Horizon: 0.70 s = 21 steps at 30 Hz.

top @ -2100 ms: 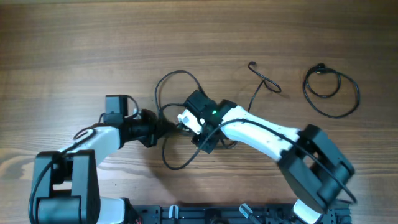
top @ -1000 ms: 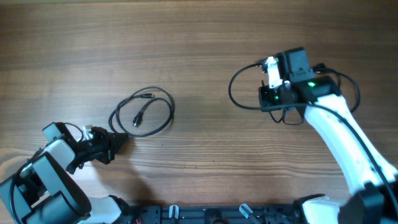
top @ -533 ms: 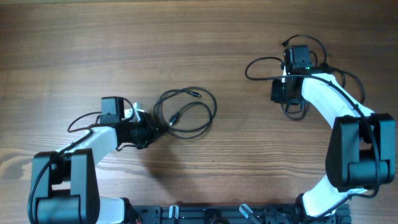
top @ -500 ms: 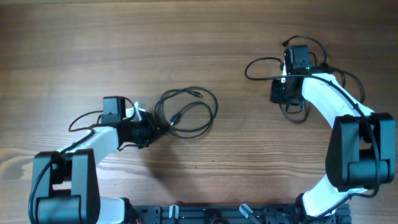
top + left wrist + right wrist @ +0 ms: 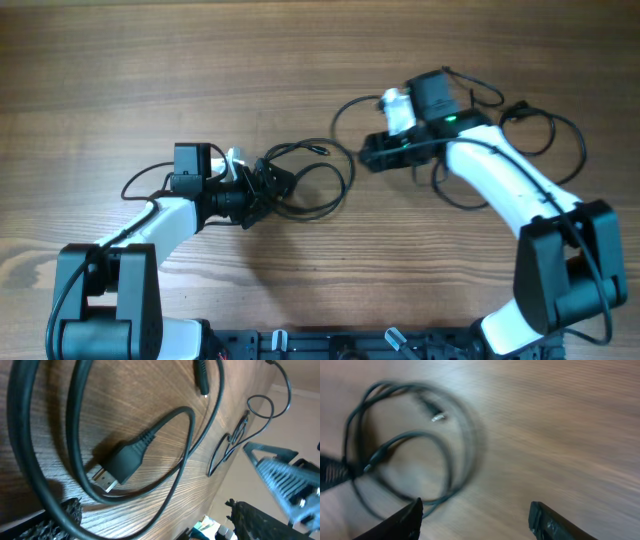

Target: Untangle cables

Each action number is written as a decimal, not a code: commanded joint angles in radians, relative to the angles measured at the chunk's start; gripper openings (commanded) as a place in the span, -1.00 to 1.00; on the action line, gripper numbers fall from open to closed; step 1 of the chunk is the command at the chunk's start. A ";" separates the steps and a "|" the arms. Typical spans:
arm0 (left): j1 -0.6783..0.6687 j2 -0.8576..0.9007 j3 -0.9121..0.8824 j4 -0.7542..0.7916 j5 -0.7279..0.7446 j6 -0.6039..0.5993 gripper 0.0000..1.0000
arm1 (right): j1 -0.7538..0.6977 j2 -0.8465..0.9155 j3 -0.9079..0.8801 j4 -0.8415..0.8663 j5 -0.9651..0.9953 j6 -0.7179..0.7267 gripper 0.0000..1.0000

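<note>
Separation step: thin black coiled cable lies mid-table, at 3 o'clock of the left gripper, whose jaws are spread and grip nothing; right gripper, at the coil's 2 o'clock, likewise wide and empty. Next move probably calls for pinching one strand

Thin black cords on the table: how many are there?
3 visible: a coiled thin black cord beside the left hand, a loose black loop by the right hand, a black coil at far right. The right arm may hide more.
</note>
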 commanded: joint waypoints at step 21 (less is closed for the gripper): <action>0.087 -0.145 0.200 -0.548 -0.681 0.061 1.00 | 0.413 0.141 0.010 0.317 0.058 0.292 0.51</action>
